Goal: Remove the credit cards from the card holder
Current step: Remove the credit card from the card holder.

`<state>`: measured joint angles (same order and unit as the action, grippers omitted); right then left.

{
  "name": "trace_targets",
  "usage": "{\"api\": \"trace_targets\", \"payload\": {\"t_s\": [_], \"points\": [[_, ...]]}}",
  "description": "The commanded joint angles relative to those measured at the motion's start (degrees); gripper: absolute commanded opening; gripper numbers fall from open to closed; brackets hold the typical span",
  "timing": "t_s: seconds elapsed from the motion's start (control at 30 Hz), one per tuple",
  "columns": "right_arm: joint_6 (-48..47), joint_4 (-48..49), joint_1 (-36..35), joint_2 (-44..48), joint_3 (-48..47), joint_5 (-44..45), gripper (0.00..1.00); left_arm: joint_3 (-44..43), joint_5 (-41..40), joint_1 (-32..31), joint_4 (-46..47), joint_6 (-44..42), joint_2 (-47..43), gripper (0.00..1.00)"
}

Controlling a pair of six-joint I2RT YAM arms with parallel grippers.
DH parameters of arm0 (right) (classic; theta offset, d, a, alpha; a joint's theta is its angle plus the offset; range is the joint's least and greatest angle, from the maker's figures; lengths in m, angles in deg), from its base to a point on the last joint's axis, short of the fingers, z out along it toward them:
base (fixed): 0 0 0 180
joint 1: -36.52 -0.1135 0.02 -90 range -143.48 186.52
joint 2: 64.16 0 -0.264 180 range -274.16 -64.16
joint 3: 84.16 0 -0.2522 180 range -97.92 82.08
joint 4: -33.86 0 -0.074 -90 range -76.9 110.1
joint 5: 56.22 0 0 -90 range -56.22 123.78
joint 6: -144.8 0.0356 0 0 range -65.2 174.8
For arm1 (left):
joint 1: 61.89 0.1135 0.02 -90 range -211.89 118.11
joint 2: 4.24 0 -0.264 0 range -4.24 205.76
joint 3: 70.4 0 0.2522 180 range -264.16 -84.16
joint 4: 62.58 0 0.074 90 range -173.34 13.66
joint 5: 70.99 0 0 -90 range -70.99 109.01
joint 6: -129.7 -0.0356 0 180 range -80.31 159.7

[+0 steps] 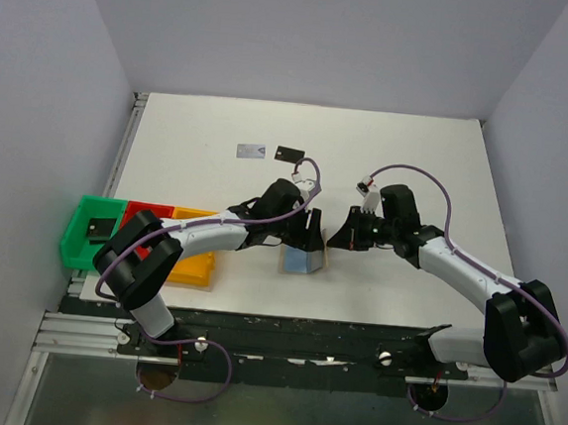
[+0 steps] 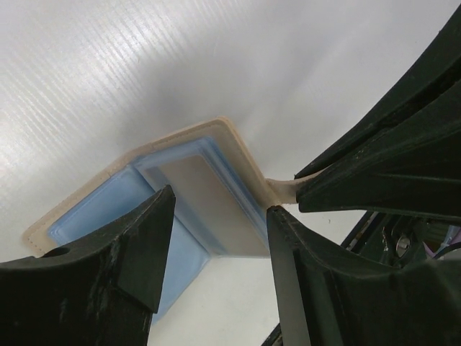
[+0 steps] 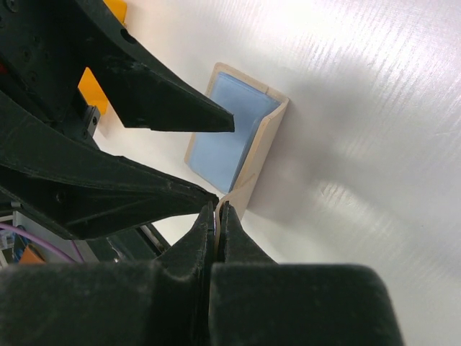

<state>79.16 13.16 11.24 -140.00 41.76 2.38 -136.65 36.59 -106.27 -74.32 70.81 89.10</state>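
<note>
We see the holder near the front middle of the tabletop, between the two hands. It is partly open in a fold: light-blue panels inside with a tan border round them, one panel lying flat and the other tilted up from it. In the left wrist view a pale greyish card lies against one blue panel.

The right hand is pressed together on the holder's thin tan edge, pinching it near a corner. The left hand is spread above the open holder, with one finger over the blue panel and the other beside the tan edge. It grips nothing, and we cannot tell whether either finger touches.

Farther back, well apart from the holder, a silvery card and a black card lie flat side by side. Green, red and yellow bins sit at the left edge.
</note>
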Motion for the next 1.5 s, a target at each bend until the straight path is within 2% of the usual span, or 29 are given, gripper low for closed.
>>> {"api": "trace_targets", "payload": {"t_s": [0.0,0.13,0.73,1.03,1.47], "points": [[-0.72,0.7,0.14,0.42,0.24,-1.3,0.0,2.82,-3.34,-0.27,0.53,0.17,-4.21,0.67],[-0.72,0.79,0.14,0.33,0.32,-1.3,0.0,4.41,-4.49,-0.18,1.41,0.7,-5.71,0.67],[-0.1,1.31,0.14,0.25,0.5,-2.26,0.0,0.46,-0.71,-0.36,0.18,-0.18,-0.18,0.66],[-0.19,1.32,0.14,0.07,0.33,-2.27,0.0,-0.95,-0.71,-1.06,-0.97,-0.7,1.05,0.69],[-0.72,0.88,0.23,0.33,0.76,-1.04,0.0,0.89,-3.17,-1.15,-1.06,-0.35,0.0,0.65]]}}
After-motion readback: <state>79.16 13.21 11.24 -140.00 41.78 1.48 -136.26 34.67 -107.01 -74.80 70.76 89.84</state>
